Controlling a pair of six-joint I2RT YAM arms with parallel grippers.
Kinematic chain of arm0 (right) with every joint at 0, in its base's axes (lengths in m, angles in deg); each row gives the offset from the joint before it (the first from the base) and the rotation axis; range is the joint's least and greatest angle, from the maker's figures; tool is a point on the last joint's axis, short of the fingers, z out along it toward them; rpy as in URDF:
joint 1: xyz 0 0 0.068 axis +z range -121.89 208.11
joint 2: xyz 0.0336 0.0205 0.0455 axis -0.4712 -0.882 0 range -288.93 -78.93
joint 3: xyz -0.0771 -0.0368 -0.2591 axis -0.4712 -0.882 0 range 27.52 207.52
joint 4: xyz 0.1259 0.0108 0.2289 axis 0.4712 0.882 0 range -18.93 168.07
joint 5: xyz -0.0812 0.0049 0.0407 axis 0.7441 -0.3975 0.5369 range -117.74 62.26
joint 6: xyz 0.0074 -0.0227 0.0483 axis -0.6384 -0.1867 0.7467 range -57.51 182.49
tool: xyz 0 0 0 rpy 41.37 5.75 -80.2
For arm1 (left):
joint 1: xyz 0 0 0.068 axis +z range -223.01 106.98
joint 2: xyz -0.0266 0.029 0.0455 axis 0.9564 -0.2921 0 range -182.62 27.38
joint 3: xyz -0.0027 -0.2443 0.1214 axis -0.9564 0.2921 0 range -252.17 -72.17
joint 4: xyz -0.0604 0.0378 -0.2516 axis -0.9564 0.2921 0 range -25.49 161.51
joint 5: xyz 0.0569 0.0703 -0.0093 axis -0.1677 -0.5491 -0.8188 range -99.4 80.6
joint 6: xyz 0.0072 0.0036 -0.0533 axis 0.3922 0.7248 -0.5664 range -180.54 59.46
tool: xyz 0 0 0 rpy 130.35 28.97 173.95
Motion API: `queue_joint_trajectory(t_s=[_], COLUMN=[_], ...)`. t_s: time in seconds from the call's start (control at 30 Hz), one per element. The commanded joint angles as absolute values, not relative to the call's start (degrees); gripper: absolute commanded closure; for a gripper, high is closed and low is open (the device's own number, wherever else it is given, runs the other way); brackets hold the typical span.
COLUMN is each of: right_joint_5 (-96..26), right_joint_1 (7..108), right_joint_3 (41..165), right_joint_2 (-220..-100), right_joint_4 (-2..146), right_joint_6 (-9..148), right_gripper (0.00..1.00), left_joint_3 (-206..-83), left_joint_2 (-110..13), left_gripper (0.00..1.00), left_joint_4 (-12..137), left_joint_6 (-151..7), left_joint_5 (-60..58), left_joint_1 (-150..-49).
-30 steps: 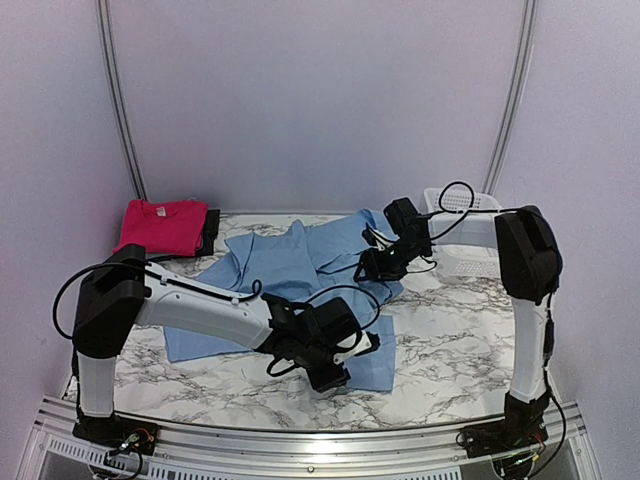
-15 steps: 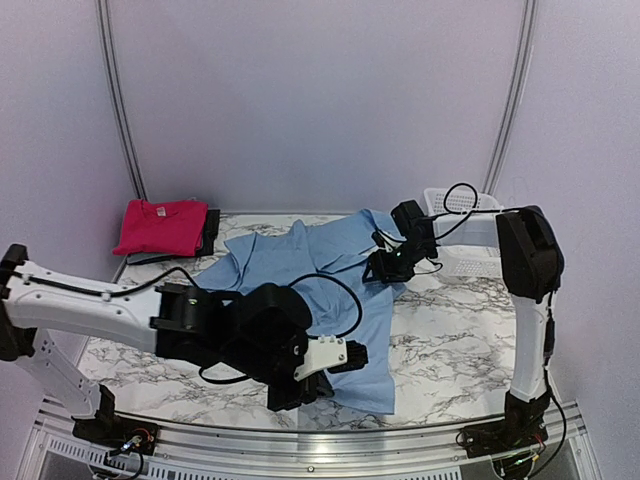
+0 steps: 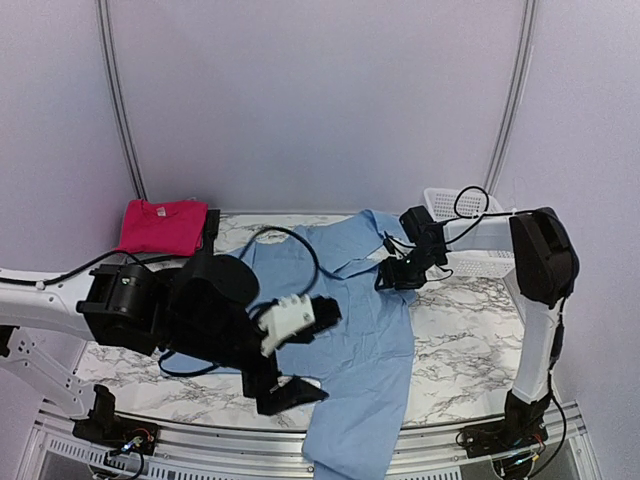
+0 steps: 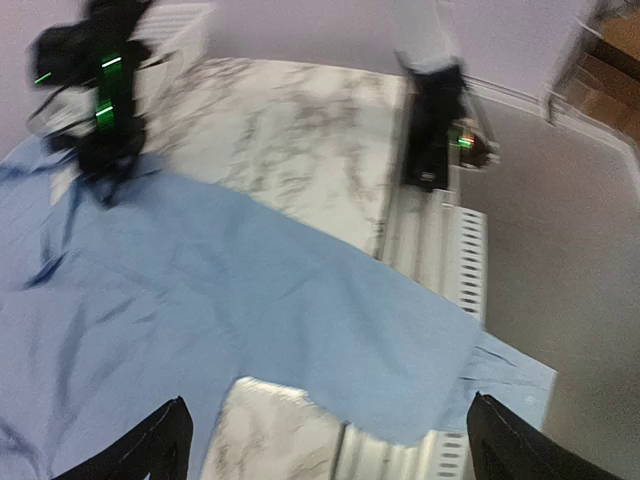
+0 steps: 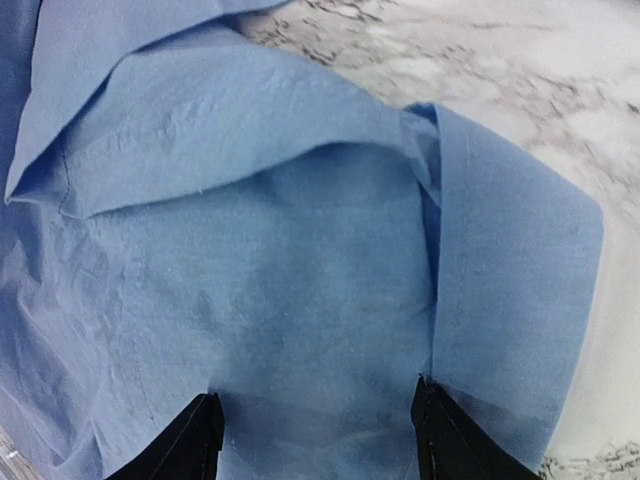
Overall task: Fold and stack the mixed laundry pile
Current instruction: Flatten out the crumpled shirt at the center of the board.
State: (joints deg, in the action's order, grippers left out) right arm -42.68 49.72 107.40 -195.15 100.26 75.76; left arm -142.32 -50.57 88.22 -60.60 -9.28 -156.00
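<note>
Found blue shirt (image 3: 350,300) spread over tabletop (image 3: 460,330) middle, sleeve hanging past near edge. Held left hand (image 3: 295,357) wide open above near edge, empty, likely clear for regrasp. Rested right hand (image 3: 395,275), part open, on collar end toward far right corner, probably anchoring cloth.

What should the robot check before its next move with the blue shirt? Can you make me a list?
1. Left hand open and empty: ok.
2. Right hand gripping the blue shirt: cannot tell. Its fingers stand apart with cloth lying between them.
3. Shirt all on the table: not ok, one end hangs over the near edge.
4. Shirt spread flat: not ok, it is wrinkled and folded over by the right hand.
5. Pink T-shirt folded and out of the way: ok, it lies in the far left corner.
</note>
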Motion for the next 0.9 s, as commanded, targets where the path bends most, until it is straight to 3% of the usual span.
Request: queue_joint_trajectory(t_s=[0.0,0.17,0.37,0.57,0.87], right_joint_5=[-39.7,-38.4,-39.2,-42.2,-46.4], right_joint_1=[49.1,48.8,48.0,50.6,56.3], right_joint_3=[102.7,93.6,89.0,95.4,101.1], right_joint_2=[-189.6,-183.3,-176.3,-174.1,-183.1], right_joint_4=[103.8,103.8,101.8,100.8,98.6], right_joint_6=[75.6,76.7,77.4,77.8,77.6], right_gripper=[0.36,0.35,0.35,0.36,0.38], left_joint_3=[-134.8,-126.9,-125.9,-131.8,-143.9], left_joint_2=[-39.1,-32.6,-38.7,-54.2,-74.8], left_gripper=[0.01,0.01,0.01,0.10,0.18], left_joint_4=[85.3,85.4,85.9,82.7,74.1], left_joint_6=[-73.3,-83.8,-88.4,-87.2,-86.4], left_joint_5=[-21.5,-30.2,-19.8,-11.5,-2.0], left_joint_1=[-144.1,-128.7,-111.1,-104.7,-103.4])
